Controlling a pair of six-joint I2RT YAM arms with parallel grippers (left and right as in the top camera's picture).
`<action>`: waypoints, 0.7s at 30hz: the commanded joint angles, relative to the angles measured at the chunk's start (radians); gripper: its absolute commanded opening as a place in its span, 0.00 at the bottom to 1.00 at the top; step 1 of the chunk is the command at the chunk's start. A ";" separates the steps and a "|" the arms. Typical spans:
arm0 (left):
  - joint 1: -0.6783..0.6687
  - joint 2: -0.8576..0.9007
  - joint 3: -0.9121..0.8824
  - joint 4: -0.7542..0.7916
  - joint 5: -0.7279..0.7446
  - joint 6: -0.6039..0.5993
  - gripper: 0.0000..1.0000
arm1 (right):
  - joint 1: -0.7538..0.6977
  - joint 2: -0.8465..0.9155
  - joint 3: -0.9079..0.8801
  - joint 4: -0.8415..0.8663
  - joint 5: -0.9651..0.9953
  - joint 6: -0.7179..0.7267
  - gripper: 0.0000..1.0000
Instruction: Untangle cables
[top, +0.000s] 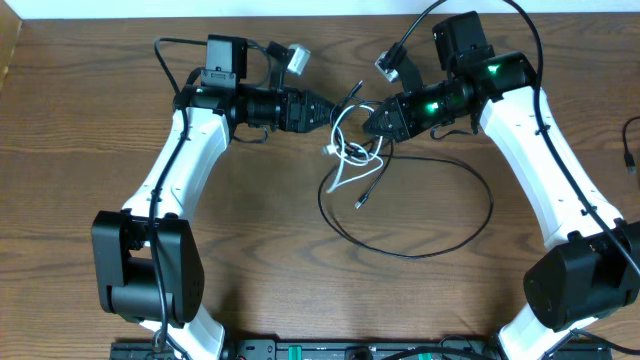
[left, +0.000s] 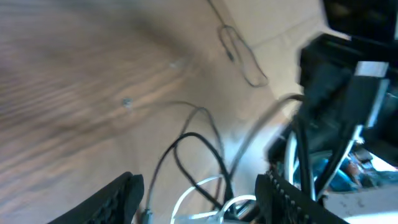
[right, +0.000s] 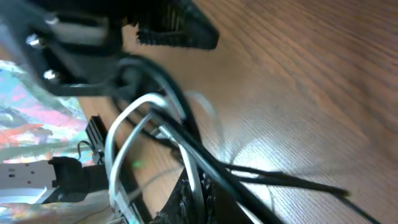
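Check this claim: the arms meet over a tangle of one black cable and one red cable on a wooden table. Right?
No: the overhead view shows a white cable, not a red one. The black cable and wooden table are as stated.

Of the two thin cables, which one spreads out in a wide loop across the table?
The black cable: it sweeps one broad open loop, while the white cable stays bunched in small coils at the tangle.

black cable (top: 410, 256), white cable (top: 347, 152), brown wood-grain table (top: 80, 120)
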 joint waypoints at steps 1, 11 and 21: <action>-0.004 0.008 0.008 -0.014 0.187 0.066 0.63 | -0.004 -0.003 0.002 0.006 0.000 0.014 0.01; 0.001 0.006 0.008 0.063 0.398 0.006 0.63 | -0.004 0.001 0.002 0.046 0.264 0.190 0.01; -0.026 0.006 0.008 0.073 -0.116 -0.140 0.63 | 0.000 0.030 0.002 0.082 0.267 0.200 0.01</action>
